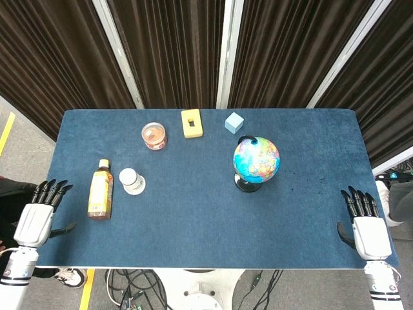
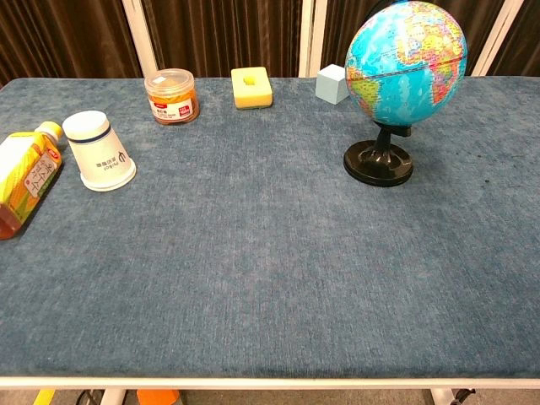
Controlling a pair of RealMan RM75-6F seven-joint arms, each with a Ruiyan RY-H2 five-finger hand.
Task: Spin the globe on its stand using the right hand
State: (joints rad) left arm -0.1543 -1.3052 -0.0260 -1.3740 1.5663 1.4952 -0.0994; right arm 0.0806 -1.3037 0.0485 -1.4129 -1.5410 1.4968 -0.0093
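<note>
Currently both hands hover above the near corners of the table (image 1: 206,226), over the blue cloth: left hand (image 1: 40,216) at the near-left edge, right hand (image 1: 365,223) at the near-right edge, each with fingers extended, slightly apart, holding nothing. Neither hand shows in the chest view. One globe (image 1: 256,159) stands upright on its black stand (image 2: 378,162), right of table centre toward the far side, well apart from the right hand. Open cloth runs between right hand and globe, and the whole near half of the table is bare across its width. Far edge, left to right: one clear jar with clear lid (image 2: 171,95) holding something orange-red, can't tell what; one yellow sponge block (image 2: 251,88) with a dark slot on top; one pale blue cube (image 2: 332,83) just beside the globe on its far-left side, not touching in head view. Left side: one bottle (image 1: 100,188) of amber drink lying on its side near the left edge, yellow label and cap; one white paper cup (image 2: 99,151) just beside it, standing upside down, mouth down on the cloth, contents not visible.
</note>
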